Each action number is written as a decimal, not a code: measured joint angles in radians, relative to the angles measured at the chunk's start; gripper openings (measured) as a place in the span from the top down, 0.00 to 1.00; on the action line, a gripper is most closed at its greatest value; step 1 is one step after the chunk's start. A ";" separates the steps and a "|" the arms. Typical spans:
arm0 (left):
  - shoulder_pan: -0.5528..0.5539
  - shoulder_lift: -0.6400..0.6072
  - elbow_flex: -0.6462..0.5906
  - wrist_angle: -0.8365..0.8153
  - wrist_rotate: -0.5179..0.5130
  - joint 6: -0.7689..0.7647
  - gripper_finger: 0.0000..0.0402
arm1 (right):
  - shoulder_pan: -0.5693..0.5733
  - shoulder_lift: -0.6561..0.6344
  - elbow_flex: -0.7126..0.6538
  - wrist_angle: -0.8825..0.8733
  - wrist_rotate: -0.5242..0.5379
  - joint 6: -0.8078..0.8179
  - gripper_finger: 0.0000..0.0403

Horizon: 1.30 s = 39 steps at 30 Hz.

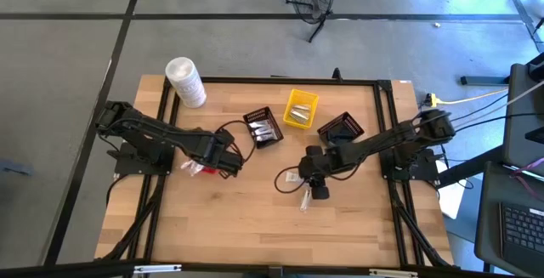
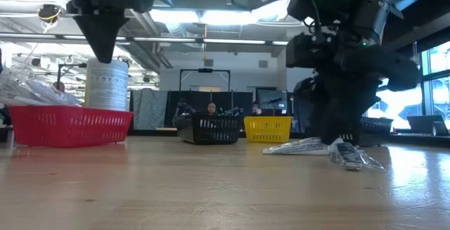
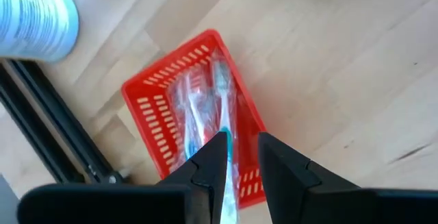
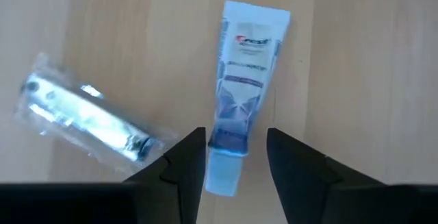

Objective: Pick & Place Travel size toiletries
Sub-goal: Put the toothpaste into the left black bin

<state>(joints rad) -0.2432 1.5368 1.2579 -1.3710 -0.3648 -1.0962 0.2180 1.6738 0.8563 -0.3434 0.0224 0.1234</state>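
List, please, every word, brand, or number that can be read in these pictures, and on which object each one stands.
"Crest": on the white toothpaste tube lying on the table, in the right wrist view.
Smaller lines under that brand on the same tube: too blurred to read.
Print on the white tub: too small to read.
Wrapped packet: no readable text.

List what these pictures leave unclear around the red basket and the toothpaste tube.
- Red basket: high view, mostly covered by the left gripper.
- Wrapped toothbrushes: left wrist view, exact count blurred by plastic.
- Toothpaste tube: low view, right end hidden behind the right gripper.
- Black basket: low view, contents hidden by its wall.
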 joint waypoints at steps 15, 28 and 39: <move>0.000 0.000 0.000 0.014 -0.132 0.011 0.81 | -0.001 0.061 0.001 0.039 0.025 0.000 0.73; 0.003 0.000 0.000 0.014 -0.230 0.011 0.81 | -0.052 0.067 0.159 0.176 0.332 -0.155 0.78; -0.005 0.000 0.000 0.014 -0.257 0.010 0.80 | -0.242 0.078 0.321 0.195 0.172 -0.382 0.82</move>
<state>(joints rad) -0.2483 1.5368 1.2579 -1.3571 -0.6214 -1.0866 -0.0242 1.7514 1.1771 -0.1479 0.1948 -0.2590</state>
